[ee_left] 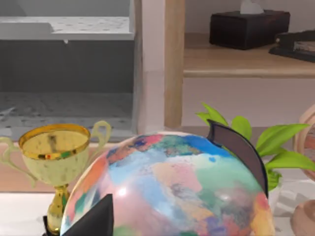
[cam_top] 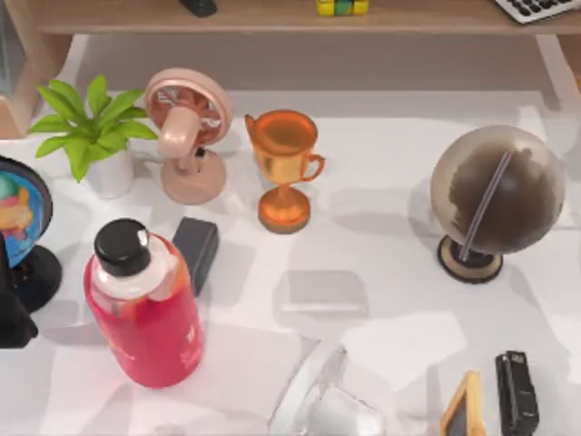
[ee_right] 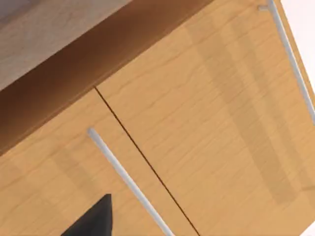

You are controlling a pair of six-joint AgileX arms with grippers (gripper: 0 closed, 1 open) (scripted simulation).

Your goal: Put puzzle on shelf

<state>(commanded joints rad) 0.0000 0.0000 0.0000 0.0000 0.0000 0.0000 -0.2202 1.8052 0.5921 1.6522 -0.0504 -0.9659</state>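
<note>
At the far edge of the top view: shelf (cam_top: pixel 272 18), light-brown board, carrying the puzzle (cam_top: pixel 342 6), a small cube of yellow and green squares, resting on the board a little right of its middle. Same board: a dark object (cam_top: pixel 198 7) left of the puzzle; a keyboard corner (cam_top: pixel 537 8) at the right end.

On the white bench (cam_top: pixel 390 263), back row, left to right:
- potted green plant (cam_top: pixel 93 132) in a white pot;
- pink desk fan (cam_top: pixel 189 127), just beside the plant;
- orange trophy cup (cam_top: pixel 285 163), near the fan, upright;
- brown globe (cam_top: pixel 496 195) on a dark ring base, well apart at the right.

Bench, left edge: multicoloured globe (cam_top: pixel 18 213) on a black stand.

Bench, front: red bottle (cam_top: pixel 145 304) with black cap; dark flat case (cam_top: pixel 196 250) just beside it; white fan (cam_top: pixel 327 400), cut by the lower edge; small framed board (cam_top: pixel 465 407); black stapler (cam_top: pixel 516 391) beside it.

Left gripper: one dark fingertip (ee_left: pixel 96 219) shows in the left wrist view, close against the multicoloured globe; a gold cup (ee_left: pixel 55 157) stands beyond. Whether this gripper is open or closed cannot be told, nor any hold.

Right gripper: one dark fingertip (ee_right: pixel 91 221) shows in the right wrist view, before wooden cabinet doors (ee_right: pixel 197 128) with pale bar handles. Its opening cannot be told either.
</note>
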